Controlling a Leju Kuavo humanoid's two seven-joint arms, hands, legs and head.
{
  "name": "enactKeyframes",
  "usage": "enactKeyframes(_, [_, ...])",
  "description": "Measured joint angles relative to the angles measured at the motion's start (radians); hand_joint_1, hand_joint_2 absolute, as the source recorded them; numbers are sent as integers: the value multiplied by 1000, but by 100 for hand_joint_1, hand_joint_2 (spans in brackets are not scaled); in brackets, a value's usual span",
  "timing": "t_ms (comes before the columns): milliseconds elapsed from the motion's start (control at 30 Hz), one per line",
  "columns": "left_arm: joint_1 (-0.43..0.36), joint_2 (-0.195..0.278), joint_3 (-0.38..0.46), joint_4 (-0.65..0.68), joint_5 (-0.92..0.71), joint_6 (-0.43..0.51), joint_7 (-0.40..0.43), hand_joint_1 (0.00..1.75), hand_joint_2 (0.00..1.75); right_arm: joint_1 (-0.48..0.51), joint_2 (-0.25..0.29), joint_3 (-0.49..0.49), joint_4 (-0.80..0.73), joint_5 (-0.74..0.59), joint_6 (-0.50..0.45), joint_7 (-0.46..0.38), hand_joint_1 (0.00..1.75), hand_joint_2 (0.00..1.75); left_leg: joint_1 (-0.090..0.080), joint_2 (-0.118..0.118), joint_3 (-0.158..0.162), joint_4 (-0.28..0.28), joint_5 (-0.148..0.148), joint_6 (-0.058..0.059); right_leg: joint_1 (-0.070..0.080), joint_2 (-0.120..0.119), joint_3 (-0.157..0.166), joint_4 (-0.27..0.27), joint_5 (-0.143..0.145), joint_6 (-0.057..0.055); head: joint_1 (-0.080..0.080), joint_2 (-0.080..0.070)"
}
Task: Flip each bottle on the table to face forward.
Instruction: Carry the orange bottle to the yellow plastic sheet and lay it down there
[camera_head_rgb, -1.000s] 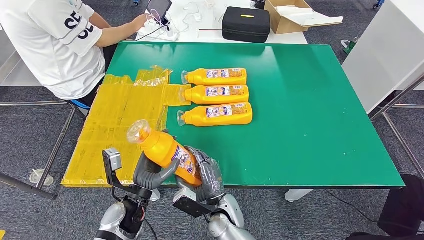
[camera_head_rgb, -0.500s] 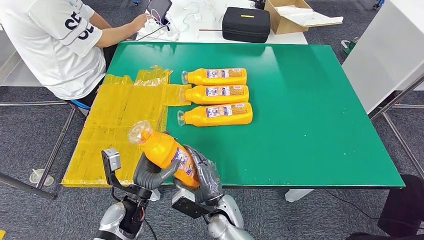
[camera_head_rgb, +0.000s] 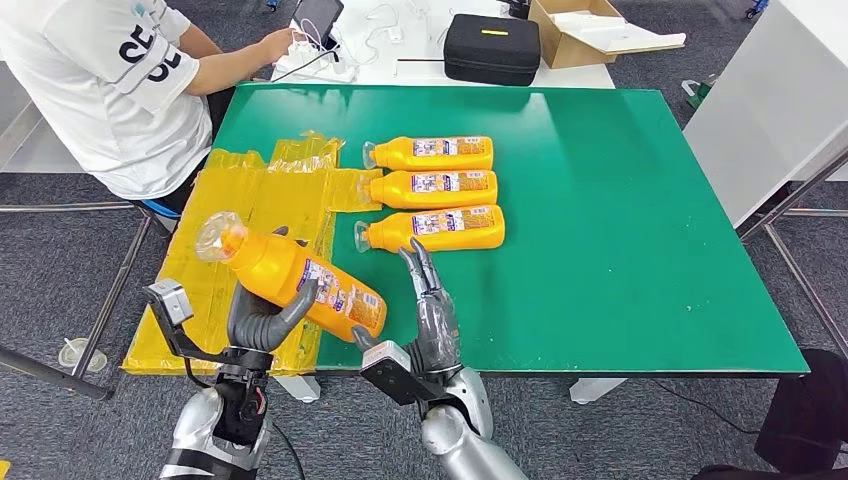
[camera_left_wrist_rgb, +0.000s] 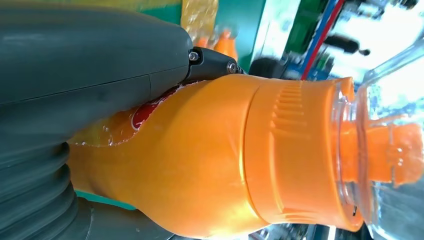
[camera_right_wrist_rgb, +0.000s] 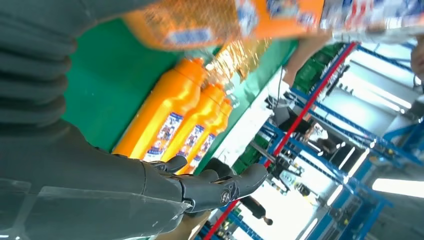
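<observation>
In the head view, the left hand gripped an orange bottle at the lower left of the frame, its fingers wrapped around the body from beneath. The bottle was held off the desk, tilted, with its clear cap toward the upper left and its labelled base toward the lower right, above the desk's near left corner and the yellow plastic sheet. In the left wrist view the same bottle sat against the grey thumb, clear cap at the frame's right edge.

The right hand stood just right of the held bottle, apart from it, fingers straight and spread, holding nothing. The right wrist view showed those fingers extended and empty.

Three more orange bottles lay on their sides in a row in the upper middle of the head view, labels up and caps toward the left: the far bottle, the middle bottle and the near bottle, each just beside the next.

A person in a white shirt sat at the upper left. A black case and a cardboard box rested on a white table at the top.
</observation>
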Motion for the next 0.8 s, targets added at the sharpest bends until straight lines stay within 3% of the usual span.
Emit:
enactKeyframes(100, [-24, 0, 30, -10, -23, 58, -18, 175, 175, 10, -4, -9, -39, -19, -1, -14, 0, 0, 0, 0, 0, 0, 0, 0, 0, 0, 0, 0, 0, 0, 0, 0])
enactKeyframes(200, [-61, 2, 63, -11, -136, 212, -62, 175, 175, 26, -5, -16, -88, -50, -8, -56, 0, 0, 0, 0, 0, 0, 0, 0, 0, 0, 0, 0, 0, 0, 0, 0])
enactKeyframes(333, [-154, 22, 90, 38, -509, 558, -147, 175, 175, 53, 0, -15, -196, -87, -15, -131, 0, 0, 1, 0, 0, 0, 1, -1, 1, 0, 0, 0, 1, -1, 0, 0])
enactKeyframes(467, [-290, 65, 86, 200, -993, 859, -108, 175, 175, 55, 1, 21, -324, -117, -15, -145, 0, 0, 2, -1, 0, 0, 2, -2, 1, 0, 0, 0, 1, -1, 0, 0])
enactKeyframes(533, [-351, 86, 72, 290, -1173, 914, -64, 175, 175, 53, -3, 42, -371, -132, -16, -147, 0, 0, 2, 0, 0, 0, 3, -2, 1, 0, 0, 0, 1, -1, 0, 0])
enactKeyframes(667, [-450, 127, 28, 460, -1440, 908, 3, 175, 175, 45, -13, 88, -424, -183, -16, -147, 0, 0, 2, 0, 0, 0, 3, -2, 1, 0, 0, 0, 2, -1, 0, 0])
enactKeyframes(800, [-526, 177, -38, 628, -1535, 798, -28, 175, 175, 37, -27, 138, -439, -236, -16, -147, 0, 175, 2, 1, 0, 0, 3, -2, 1, 0, 0, 1, 2, -1, 0, 0])
